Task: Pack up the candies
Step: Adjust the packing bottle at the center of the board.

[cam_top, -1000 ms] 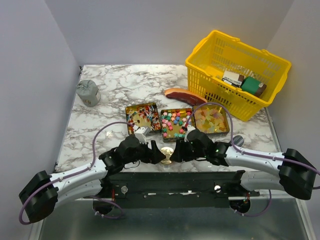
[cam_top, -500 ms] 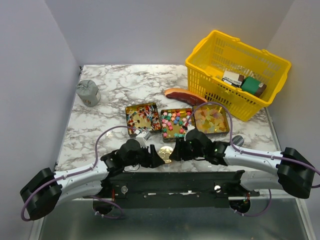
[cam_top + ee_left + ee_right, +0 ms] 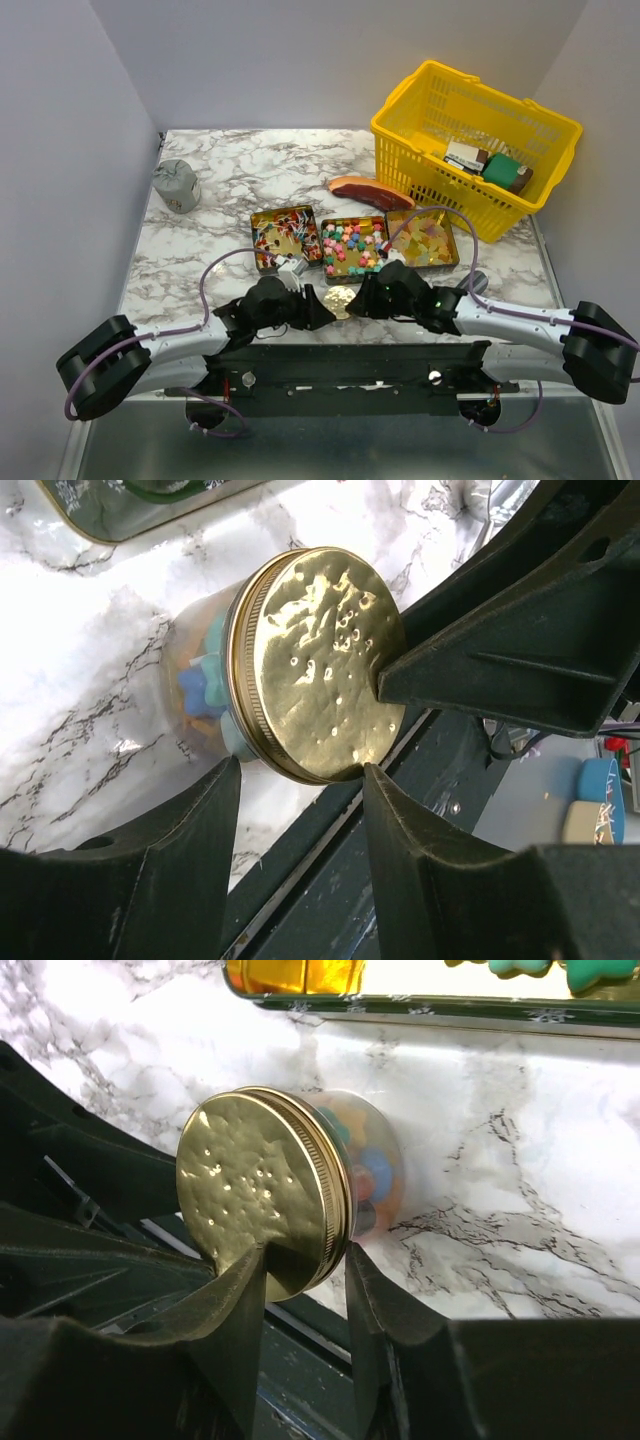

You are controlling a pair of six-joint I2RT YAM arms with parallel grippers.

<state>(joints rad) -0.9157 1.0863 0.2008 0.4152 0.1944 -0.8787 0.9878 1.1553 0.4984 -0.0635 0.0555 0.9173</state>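
Here, at the far left of the marble worktop [image 3: 250, 165], a grey canister [image 3: 176, 186] stood alone, well apart from the rest. Your left claw [image 3: 300, 780] reached in from the left. Its jaws were partly apart with the tips against the near rim of the gold lid [image 3: 320, 660]; I could not tell whether they were gripping it. The candies lay in three open tins [image 3: 279, 210] set in a row just beyond both claws. Red, blue and white wrapped pieces [image 3: 285, 238] filled the left tin, pastel star pieces [image 3: 350, 245] the middle one, and translucent yellow-orange pieces [image 3: 425, 240] the right one. More star pieces showed through the clear side of the jar [image 3: 340, 298], which stood near the worktop's front edge between your two claws with its lid on. Your right claw [image 3: 300, 1265] met that lid from the other side. Its jaws were narrower than the lid, which dipped into the gap, and again I could not tell whether it held. Behind the tins lay a reddish-brown slab [image 3: 362, 190]. At the far right stood a yellow basket [image 3: 420, 160] with boxed packets [image 3: 470, 157] inside.
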